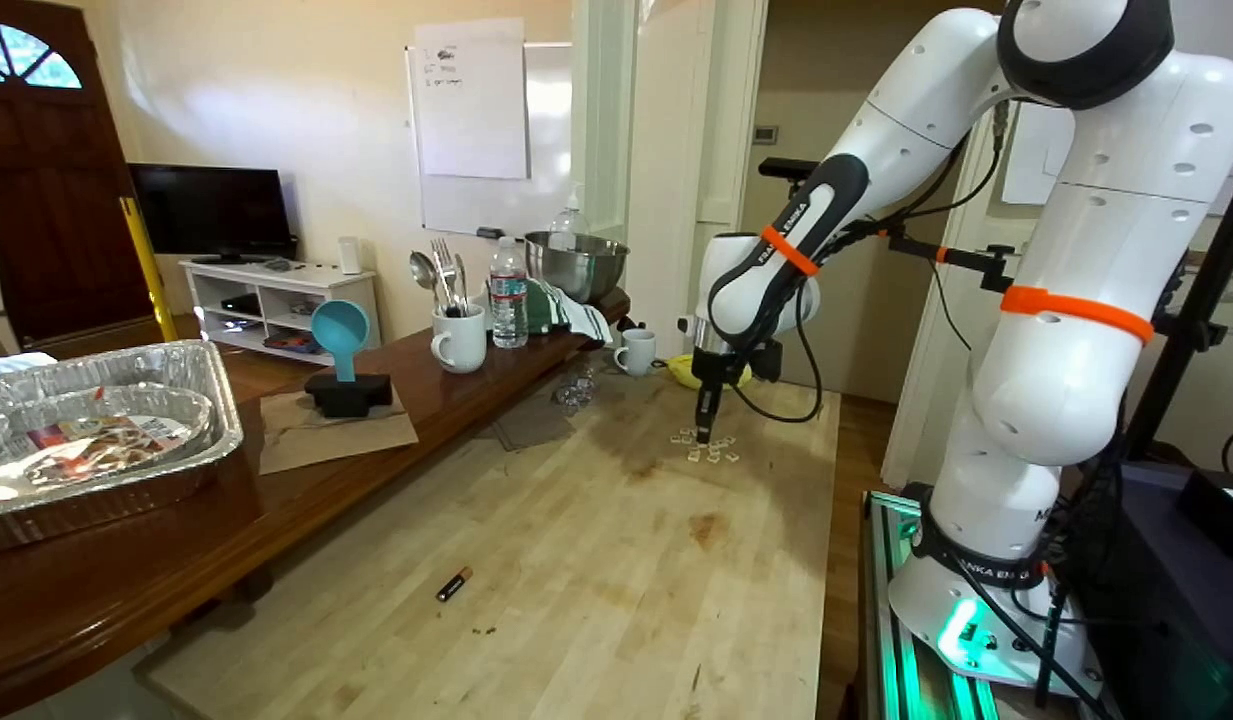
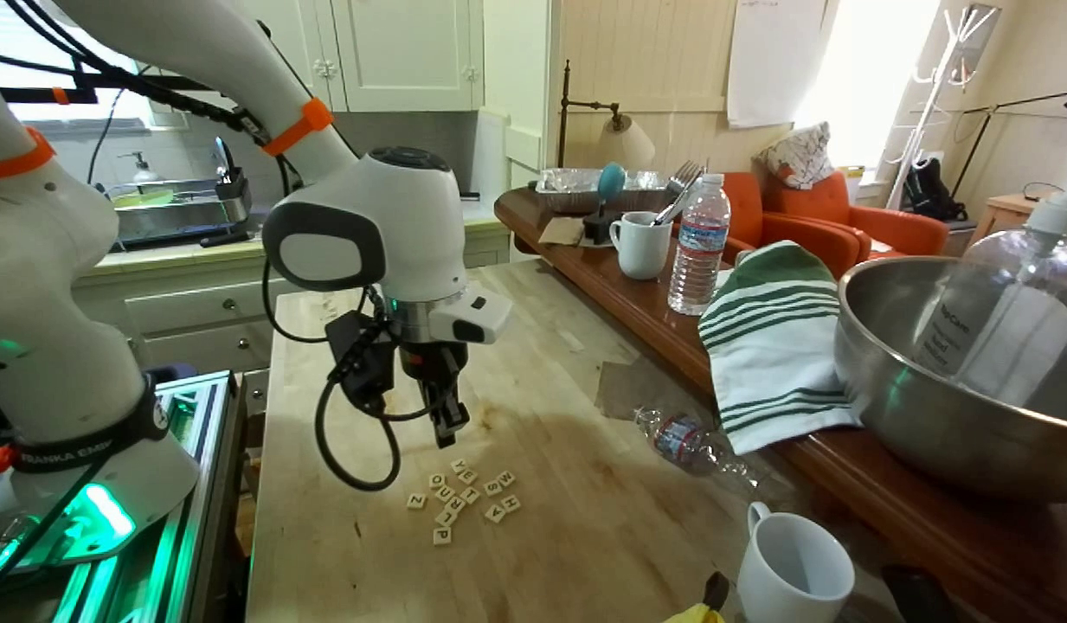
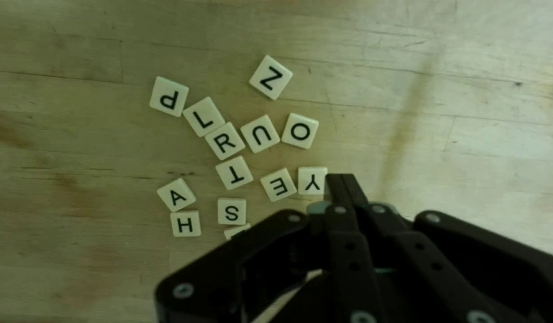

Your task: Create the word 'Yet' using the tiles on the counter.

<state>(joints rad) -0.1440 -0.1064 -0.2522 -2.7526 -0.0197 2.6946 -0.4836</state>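
Note:
Several pale letter tiles lie in a loose cluster on the wooden counter (image 1: 576,540); they show in both exterior views (image 1: 713,456) (image 2: 470,495). In the wrist view the Y tile (image 3: 308,180) lies just left of my fingertips. The E tile (image 3: 278,184) is beside the Y, slightly turned and almost touching it. The T tile (image 3: 234,173) lies further left, tilted, with a gap to the E. My gripper (image 3: 341,176) is shut with its fingers together and nothing visible between them. It points down near the Y tile; whether it touches the tile is unclear.
Other tiles lie around: U (image 3: 260,133), O (image 3: 300,131), R (image 3: 224,141) and S (image 3: 232,211); one tile is partly hidden by the gripper. A battery (image 1: 454,584), a crumpled bottle (image 2: 684,439), a white mug (image 2: 793,571) and a banana (image 1: 684,371) are on the counter.

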